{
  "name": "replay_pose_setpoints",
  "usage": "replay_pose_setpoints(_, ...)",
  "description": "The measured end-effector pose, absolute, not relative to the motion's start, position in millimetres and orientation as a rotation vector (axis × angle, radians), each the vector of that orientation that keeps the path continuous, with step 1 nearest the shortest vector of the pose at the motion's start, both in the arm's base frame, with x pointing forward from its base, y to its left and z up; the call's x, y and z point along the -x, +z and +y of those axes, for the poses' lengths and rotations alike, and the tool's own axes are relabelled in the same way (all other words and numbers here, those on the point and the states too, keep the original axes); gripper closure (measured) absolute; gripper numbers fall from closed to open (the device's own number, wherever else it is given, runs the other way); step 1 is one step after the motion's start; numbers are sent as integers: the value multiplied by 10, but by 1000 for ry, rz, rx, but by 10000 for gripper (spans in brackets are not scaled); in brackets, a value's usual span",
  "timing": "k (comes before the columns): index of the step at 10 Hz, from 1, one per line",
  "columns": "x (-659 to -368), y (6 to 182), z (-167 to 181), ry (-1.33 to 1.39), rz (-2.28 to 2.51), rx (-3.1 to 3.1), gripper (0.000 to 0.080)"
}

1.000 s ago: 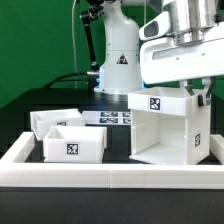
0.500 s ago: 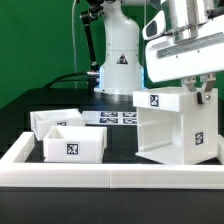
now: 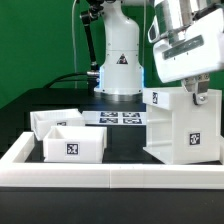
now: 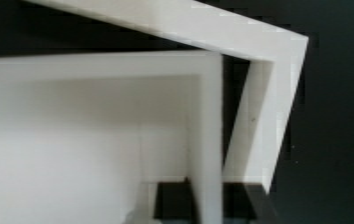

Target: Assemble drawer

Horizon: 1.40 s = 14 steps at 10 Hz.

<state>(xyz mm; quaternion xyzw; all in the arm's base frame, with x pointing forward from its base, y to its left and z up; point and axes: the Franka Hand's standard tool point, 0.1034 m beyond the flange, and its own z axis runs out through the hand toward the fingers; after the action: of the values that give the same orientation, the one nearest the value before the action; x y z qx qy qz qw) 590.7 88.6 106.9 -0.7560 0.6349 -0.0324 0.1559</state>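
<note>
The tall boxy white housing (image 3: 182,130) of the drawer stands at the exterior view's right, a square tag on its top corner. My gripper (image 3: 199,98) comes down on the housing's upper edge and is shut on one thin wall. In the wrist view that wall (image 4: 206,120) runs between my dark fingers (image 4: 177,203), with the gripper (image 4: 206,203) closed on it. Two small open-top trays, the near one (image 3: 72,143) and the far one (image 3: 55,120), sit side by side at the exterior view's left, apart from the housing.
The marker board (image 3: 118,118) lies flat behind the trays. A low white wall (image 3: 110,178) borders the table at the front and sides. The white arm base (image 3: 120,60) stands at the back before a green backdrop.
The housing has turned in my grip and shifted toward the exterior view's right; its open side no longer faces the camera. The arm turned with it. The trays have not moved.
</note>
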Motion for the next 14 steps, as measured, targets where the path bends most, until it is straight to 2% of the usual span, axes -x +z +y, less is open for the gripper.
replay_pose_setpoints(5,-6331,1098,893,-74,1890,2050,751)
replay_pose_setpoints(12,-6408,1046,985,13,1924,2031,751)
replay_pose_setpoints(13,-6407,1043,986,14,1923,2032,571)
replay_pose_setpoints(14,-6406,1042,988,14,1923,2032,437)
